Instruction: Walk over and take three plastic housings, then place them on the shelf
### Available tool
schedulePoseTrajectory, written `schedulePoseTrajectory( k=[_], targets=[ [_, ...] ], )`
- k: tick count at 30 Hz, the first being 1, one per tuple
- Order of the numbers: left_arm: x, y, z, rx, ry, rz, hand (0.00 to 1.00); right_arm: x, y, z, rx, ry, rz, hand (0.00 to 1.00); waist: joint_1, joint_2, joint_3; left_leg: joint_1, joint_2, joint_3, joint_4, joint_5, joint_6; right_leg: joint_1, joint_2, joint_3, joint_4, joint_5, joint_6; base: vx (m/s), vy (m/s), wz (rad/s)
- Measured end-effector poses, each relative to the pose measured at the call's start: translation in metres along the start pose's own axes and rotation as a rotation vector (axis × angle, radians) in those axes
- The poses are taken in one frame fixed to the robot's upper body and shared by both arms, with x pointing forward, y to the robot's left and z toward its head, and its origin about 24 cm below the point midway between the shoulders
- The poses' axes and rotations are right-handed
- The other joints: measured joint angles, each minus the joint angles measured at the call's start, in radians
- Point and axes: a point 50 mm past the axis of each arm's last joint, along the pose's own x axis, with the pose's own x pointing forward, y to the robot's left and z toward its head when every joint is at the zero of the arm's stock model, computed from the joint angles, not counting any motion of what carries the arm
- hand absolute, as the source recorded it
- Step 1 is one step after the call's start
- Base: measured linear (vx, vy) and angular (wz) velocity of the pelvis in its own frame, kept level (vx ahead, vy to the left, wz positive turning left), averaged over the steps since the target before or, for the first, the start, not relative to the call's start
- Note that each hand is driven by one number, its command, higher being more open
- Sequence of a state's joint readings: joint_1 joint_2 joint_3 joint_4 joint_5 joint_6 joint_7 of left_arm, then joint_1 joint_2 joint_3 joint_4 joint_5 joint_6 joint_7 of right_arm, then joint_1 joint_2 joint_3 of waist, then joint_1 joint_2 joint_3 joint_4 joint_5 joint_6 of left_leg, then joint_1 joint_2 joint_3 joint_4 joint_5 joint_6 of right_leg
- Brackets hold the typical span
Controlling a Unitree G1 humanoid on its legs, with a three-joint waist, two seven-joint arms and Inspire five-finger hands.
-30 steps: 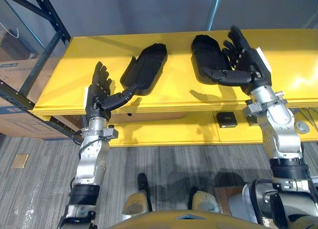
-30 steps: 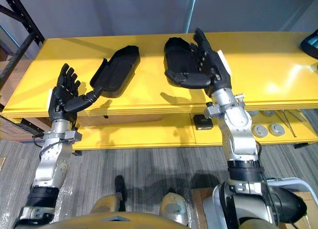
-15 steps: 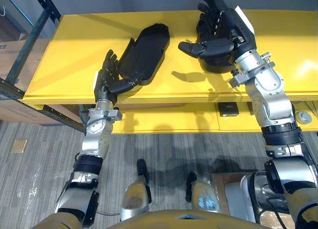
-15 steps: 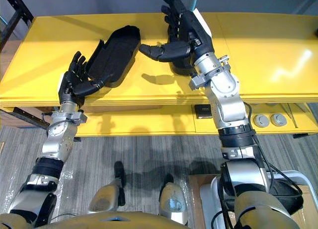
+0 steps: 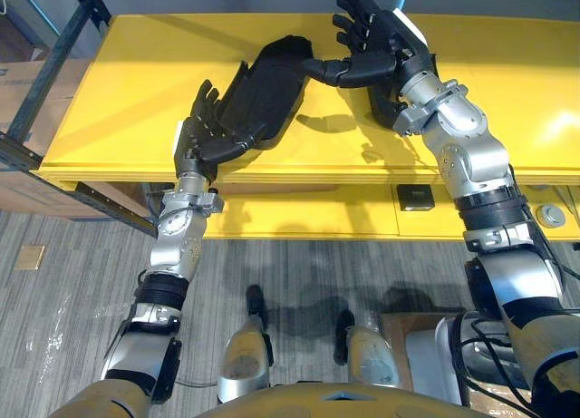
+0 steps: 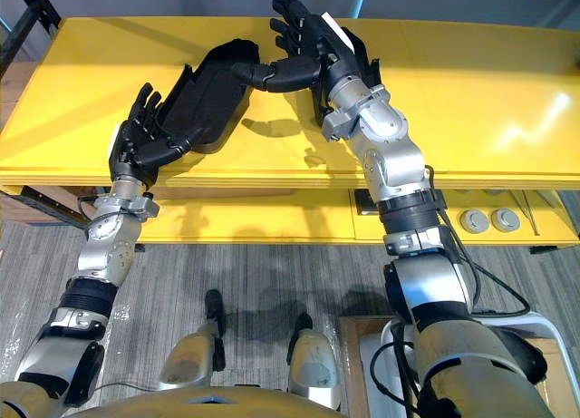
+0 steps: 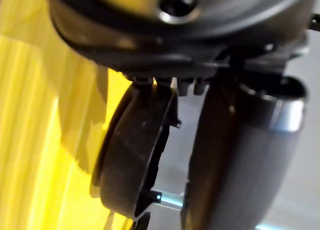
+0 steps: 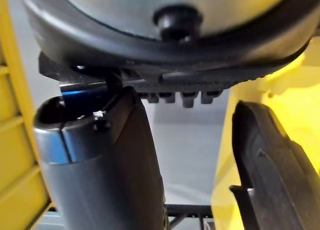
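Observation:
Two black plastic housings lie on the yellow table point(image 5: 127, 82). The left housing point(image 5: 269, 84) lies slanted, hollow side up. My left hand point(image 5: 201, 132) rests open at its near end, fingers straight along its left edge and thumb stretched across above the end; the left wrist view shows the housing point(image 7: 131, 155) beside the thumb point(image 7: 235, 155). My right hand point(image 5: 379, 44) hovers open over the table, its thumb reaching to the far end of the left housing. The right housing point(image 5: 384, 105) lies largely hidden beneath that hand and also shows as the right housing point(image 8: 270, 160) in the right wrist view.
A dark metal shelf frame point(image 5: 56, 63) stands at the table's left end, with a cardboard box point(image 5: 16, 196) beneath it. A lower yellow ledge holds a small black block point(image 5: 415, 198) and a round grey part point(image 5: 549, 216). The table's right half is bare.
My right hand has swung left from over the right housing to the far end of the left housing. My left hand has closed in on that housing's near end. The camera has shifted too.

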State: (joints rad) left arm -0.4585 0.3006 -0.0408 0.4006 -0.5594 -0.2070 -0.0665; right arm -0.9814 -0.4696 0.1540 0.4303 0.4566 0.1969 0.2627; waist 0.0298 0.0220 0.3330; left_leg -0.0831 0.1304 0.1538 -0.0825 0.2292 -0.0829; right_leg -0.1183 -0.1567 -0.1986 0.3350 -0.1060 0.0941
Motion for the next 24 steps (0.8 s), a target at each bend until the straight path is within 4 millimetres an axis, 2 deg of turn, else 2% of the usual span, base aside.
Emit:
schedulePoseTrajectory(
  k=[5,11,16,24],
  targets=[
    [0.002,-0.01,-0.004,-0.043,0.03,-0.022,1.0,0.012,-0.004,-0.01,0.02,0.143,-0.024,1.0,0.0,0.005,0.003,0.009,-0.005,-0.02,0.001,0.0,0.0,0.022,-0.006,-0.02,0.003,-0.007,0.0,0.01,-0.013,0.12],
    [0.002,-0.015,-0.005,-0.059,0.051,-0.038,1.0,0.02,-0.011,-0.015,0.02,0.283,-0.058,1.0,0.005,0.035,0.019,0.022,-0.013,-0.025,0.005,0.0,0.0,0.034,-0.011,-0.023,0.015,-0.013,0.0,0.0,-0.003,0.01],
    [0.002,-0.016,-0.005,-0.06,0.053,-0.031,1.0,0.019,-0.017,-0.025,0.044,0.377,-0.099,1.0,0.012,0.037,0.021,0.021,-0.014,-0.029,0.005,0.001,-0.001,0.034,-0.011,-0.024,0.015,-0.013,0.0,0.0,0.0,0.0],
    [0.002,-0.016,-0.006,-0.062,0.056,-0.03,1.0,0.021,-0.013,-0.026,0.039,0.429,-0.067,1.0,0.019,0.043,0.023,0.023,-0.014,-0.045,0.01,0.001,-0.002,0.043,-0.011,-0.031,0.014,-0.014,-0.001,0.0,-0.009,0.02]
  ],
)
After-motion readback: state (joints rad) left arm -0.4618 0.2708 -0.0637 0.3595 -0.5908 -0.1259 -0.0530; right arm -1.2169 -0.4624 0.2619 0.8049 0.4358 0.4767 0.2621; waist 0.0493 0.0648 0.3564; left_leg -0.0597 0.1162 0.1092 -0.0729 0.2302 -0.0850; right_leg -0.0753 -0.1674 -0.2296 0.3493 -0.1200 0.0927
